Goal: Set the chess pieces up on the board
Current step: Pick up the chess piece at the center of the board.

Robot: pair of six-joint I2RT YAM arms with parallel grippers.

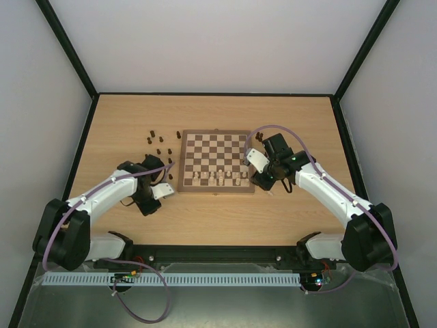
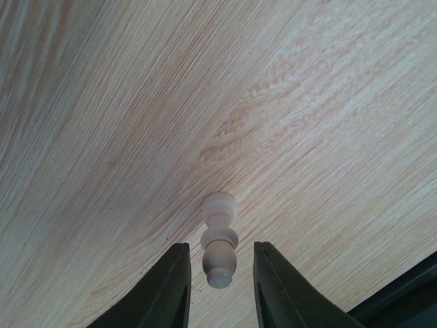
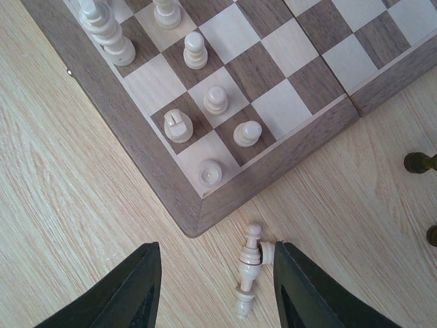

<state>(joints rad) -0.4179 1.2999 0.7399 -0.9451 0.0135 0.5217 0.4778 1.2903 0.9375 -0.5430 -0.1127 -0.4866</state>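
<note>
Pale wooden piece [image 2: 219, 240] lies tipped over on the tabletop [image 2: 205, 89] right between the left claw [image 2: 220, 247] and its parted fingers, loose and not pinched. The right claw [image 3: 217, 247] hangs open over two more fallen pale ones [image 3: 250, 270], with the corner of the board [image 3: 171, 184] just ahead of it. Early days, I'd guess: seven pale men [image 3: 216, 99] stand in that corner, and roughly nine dark pieces [image 1: 160, 143] wait off-board, too tiny to count properly.
</note>
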